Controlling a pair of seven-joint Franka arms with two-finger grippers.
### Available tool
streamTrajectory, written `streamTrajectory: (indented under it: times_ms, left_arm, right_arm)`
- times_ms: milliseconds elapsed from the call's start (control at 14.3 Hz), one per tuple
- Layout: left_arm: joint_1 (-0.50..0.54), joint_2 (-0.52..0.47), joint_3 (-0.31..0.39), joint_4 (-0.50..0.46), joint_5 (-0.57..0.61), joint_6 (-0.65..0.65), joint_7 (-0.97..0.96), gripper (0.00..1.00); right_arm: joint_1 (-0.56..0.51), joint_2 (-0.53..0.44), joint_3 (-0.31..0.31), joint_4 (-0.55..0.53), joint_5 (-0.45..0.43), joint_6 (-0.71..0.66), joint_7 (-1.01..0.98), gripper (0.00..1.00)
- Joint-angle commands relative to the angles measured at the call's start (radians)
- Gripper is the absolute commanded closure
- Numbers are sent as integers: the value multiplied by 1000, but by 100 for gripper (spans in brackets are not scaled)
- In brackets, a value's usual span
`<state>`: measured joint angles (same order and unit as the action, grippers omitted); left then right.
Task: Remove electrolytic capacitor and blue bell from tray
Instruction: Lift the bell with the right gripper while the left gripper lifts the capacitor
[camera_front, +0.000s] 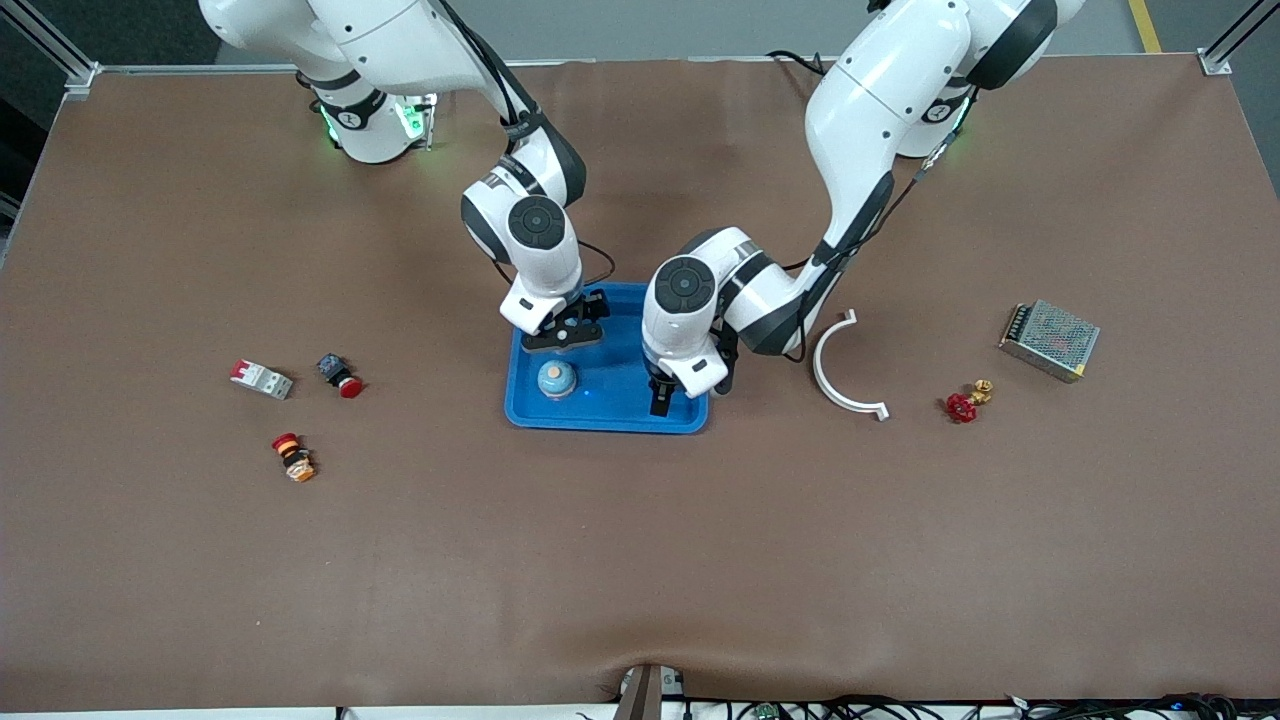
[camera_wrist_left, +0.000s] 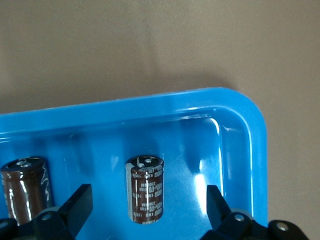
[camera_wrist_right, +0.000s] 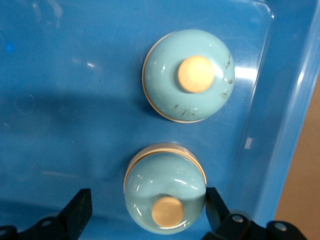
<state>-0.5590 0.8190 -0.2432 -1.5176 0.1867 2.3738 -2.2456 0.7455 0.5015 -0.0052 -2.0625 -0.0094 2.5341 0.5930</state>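
A blue tray (camera_front: 607, 415) lies mid-table. My left gripper (camera_front: 662, 402) is low in the tray's corner toward the left arm's end. In the left wrist view it (camera_wrist_left: 148, 196) is open, with a brown capacitor (camera_wrist_left: 146, 189) between the fingers, clear of both. A second capacitor (camera_wrist_left: 26, 189) shows beside it. My right gripper (camera_front: 565, 335) is over the tray, open (camera_wrist_right: 147, 197) around a tilted pale-blue bell (camera_wrist_right: 165, 192); one finger (camera_wrist_right: 216, 205) is at its side. Another bell (camera_wrist_right: 189, 75) sits upright on the tray floor and also shows in the front view (camera_front: 556, 379).
Toward the left arm's end lie a white curved bracket (camera_front: 845, 370), a red valve handle (camera_front: 961, 407), a brass fitting (camera_front: 983, 390) and a metal mesh box (camera_front: 1049, 340). Toward the right arm's end lie a breaker (camera_front: 262, 379) and two push buttons (camera_front: 340, 374), (camera_front: 293, 457).
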Motion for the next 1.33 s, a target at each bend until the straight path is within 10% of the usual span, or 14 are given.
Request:
streamTrajectory:
  times_ms: [0,210,420,910,1261]
  left_arm:
    - [-29,26,27,31,26,21,-35,0]
    - [-29,28,27,33,26,21,-41,22]
    - [-25,28,27,33,26,21,-37,100]
    - [-27,-14,25,36,33,-2,14,100]
    - [5,-124,-18,17,13,-250,448,100]
  right_arm:
    - [3,-11,-2,-15,-9,0,7,0]
    - [-5,-11,-2,-24,-11,11,5,0]
    - [-9,-9,-2,-24,-11,12,5,0]
    - [-20,-6,-2,-22,-9,14,7,0]
    - [-20,-6,-2,-19,-9,14,7,57]
